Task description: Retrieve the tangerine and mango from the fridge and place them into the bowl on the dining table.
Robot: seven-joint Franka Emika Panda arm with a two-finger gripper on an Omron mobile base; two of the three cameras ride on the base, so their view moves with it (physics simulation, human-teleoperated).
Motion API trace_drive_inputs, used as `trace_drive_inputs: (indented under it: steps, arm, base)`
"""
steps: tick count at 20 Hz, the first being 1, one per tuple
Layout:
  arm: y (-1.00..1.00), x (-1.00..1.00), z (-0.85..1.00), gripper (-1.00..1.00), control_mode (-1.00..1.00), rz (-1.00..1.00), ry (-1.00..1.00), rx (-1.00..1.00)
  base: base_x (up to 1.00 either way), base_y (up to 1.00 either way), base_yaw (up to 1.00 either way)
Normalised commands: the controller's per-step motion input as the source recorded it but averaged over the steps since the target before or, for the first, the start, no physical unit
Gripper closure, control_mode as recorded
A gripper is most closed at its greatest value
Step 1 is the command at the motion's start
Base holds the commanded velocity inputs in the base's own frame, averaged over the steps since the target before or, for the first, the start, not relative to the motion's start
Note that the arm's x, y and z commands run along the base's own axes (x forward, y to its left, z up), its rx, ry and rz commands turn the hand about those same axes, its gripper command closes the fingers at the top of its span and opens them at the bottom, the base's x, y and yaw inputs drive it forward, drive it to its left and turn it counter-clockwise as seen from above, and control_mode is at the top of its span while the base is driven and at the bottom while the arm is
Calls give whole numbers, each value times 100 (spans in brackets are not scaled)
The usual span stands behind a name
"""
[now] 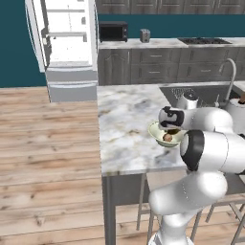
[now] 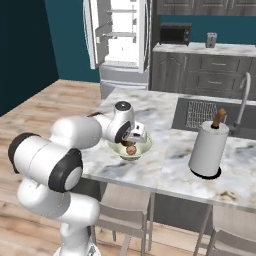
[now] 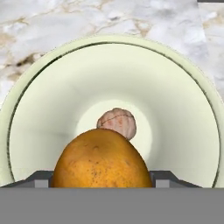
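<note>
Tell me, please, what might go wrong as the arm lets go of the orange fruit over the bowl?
1. The orange fruit sits between the gripper's fingertips above the bowl, and a small pinkish lump already lies at the bottom; the fruit could land on it and roll.
2. The bowl is shallow, so a fruit dropped from any height might bounce out onto the dining table.

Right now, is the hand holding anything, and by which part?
Yes: the hand holds an orange fruit, likely the mango, gripped at its two sides between the finger tips, above the bowl.
</note>
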Motion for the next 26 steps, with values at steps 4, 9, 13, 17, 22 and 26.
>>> trace_drive_inputs:
  steps: [4, 9, 13, 17, 22, 26]
  arm:
    - [-5, 26, -18, 100, -100, 0, 0, 0]
    - [-5, 27, -19, 100, -100, 0, 0, 0]
    - [-7, 26, -21, 100, -100, 0, 1, 0]
    - [-1, 13, -16, -100, -100, 0, 1, 0]
    - [0, 0, 0, -100, -100, 0, 0, 0]
    - [-4, -15, 22, -100, -100, 0, -1, 0]
  base:
    - [0, 0, 0]
    - [0, 0, 0]
    - [0, 0, 0]
    - [0, 0, 0]
    - [0, 0, 0]
    - [0, 0, 0]
